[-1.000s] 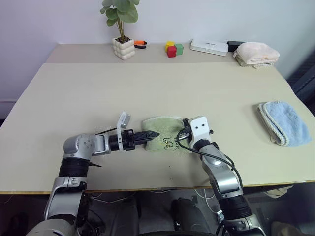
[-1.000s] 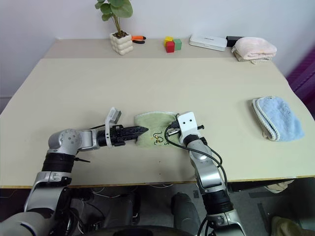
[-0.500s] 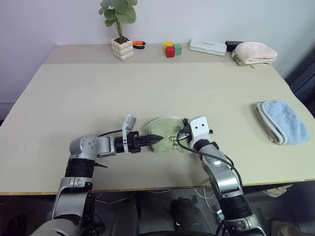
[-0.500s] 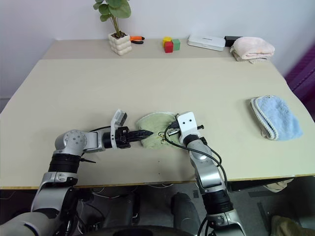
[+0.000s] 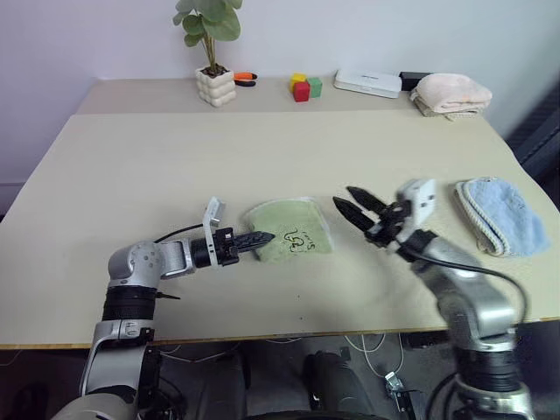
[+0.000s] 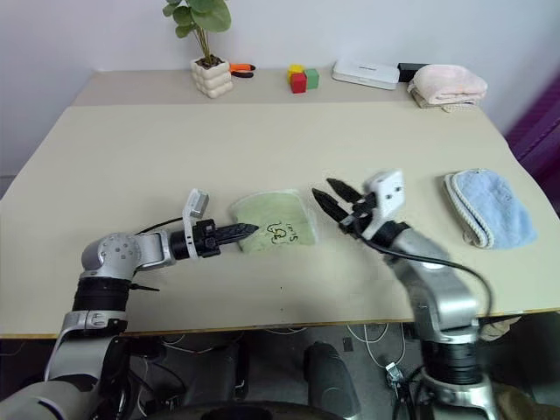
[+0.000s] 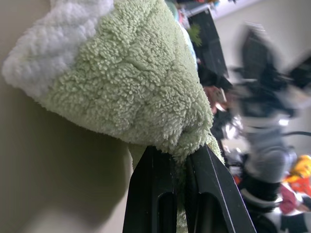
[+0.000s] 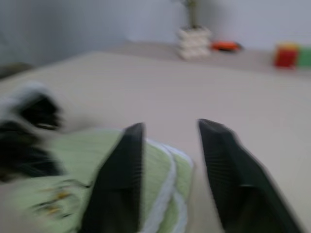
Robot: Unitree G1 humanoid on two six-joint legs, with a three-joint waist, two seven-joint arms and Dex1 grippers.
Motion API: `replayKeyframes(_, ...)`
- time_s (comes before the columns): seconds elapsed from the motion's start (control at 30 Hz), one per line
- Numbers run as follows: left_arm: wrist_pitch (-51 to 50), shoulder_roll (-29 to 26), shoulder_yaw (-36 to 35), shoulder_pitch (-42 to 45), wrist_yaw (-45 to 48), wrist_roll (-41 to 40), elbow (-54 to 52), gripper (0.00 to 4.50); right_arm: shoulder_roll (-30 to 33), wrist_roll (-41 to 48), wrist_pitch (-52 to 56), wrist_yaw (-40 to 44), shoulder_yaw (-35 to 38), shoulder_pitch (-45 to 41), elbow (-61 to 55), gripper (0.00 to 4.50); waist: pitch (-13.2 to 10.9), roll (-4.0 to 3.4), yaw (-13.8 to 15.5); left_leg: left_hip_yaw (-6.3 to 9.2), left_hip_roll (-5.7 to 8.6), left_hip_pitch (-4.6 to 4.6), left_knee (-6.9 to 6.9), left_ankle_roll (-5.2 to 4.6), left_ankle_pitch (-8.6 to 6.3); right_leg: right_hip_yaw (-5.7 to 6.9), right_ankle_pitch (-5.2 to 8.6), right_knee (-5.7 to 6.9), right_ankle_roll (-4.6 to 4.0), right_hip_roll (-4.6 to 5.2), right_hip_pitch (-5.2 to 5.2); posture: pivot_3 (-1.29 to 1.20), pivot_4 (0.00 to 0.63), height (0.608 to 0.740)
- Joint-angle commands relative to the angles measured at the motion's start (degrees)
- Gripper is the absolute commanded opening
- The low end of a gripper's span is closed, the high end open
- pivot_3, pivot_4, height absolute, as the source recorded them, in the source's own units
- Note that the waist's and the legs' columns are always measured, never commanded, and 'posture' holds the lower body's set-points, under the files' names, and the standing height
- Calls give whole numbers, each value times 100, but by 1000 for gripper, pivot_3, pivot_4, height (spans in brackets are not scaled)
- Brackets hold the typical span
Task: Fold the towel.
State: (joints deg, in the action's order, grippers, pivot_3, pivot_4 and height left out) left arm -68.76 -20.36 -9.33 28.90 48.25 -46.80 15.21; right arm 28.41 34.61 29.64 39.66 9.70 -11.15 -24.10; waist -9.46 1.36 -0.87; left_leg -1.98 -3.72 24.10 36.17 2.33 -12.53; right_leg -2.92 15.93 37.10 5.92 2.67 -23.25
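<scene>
Towel [image 5: 291, 229], light green terry cloth, is folded small; left gripper [image 5: 261, 238] is clamped on its edge, right gripper [image 5: 357, 207] is spread, empty; flattening seemingly remains.

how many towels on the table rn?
3. The green towel lies near the front edge, pinched by the left gripper. A light blue towel lies on the right side. A folded pink towel sits at the far right corner.
</scene>
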Motion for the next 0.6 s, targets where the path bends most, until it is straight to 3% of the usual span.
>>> replayKeyframes(0.03, 397, -49, -140, -36, -101, 105, -170, 0, 471, 702, 339, 616, 169, -55, -410, 3878, 0, 0, -4, 1, 0, -1, -1, 0, 0, 0, 0, 0, -1, -1, 0, 0, 150, 740)
replayKeyframes(0.07, 531, -50, -155, -41, -143, 160, -172, 0, 601, 738, 372, 730, 136, -37, -434, 4374, -1, 1, -3, 1, 0, -1, -2, 0, 0, 0, 1, -1, -1, -1, -1, 0, 150, 740)
replayKeyframes(0.1, 669, -52, -178, -45, -170, 210, -165, 0, 705, 798, 422, 833, 102, -7, -456, 4452, -1, 1, -3, 1, 0, 0, -3, 0, 0, 0, 1, -1, -2, -1, -3, 0, 150, 740)
replayKeyframes(0.2, 1069, -94, -484, 2, -365, 263, -40, 0, 863, 929, 554, 953, 54, 71, -471, 4452, -2, 3, 9, 1, 0, 10, -1, 0, 0, 0, 2, -4, -3, 0, -9, 0, 150, 740)
replayKeyframes(0.3, 1445, -190, -911, 14, -694, 304, 134, 0, 985, 272, 81, 958, -135, 149, -311, 4452, -2, 4, 8, 1, 0, 20, 2, 0, 0, 0, 2, -5, -3, 1, -16, 0, 150, 740)
replayKeyframes(0.6, 2116, -274, -2306, 4, -1938, 43, 106, 0, 913, 108, -122, 1050, -251, -123, 20, 4452, -5, 8, 18, -1, 0, 25, 4, 0, 0, 0, 0, -4, 1, 1, -20, 0, 150, 740)
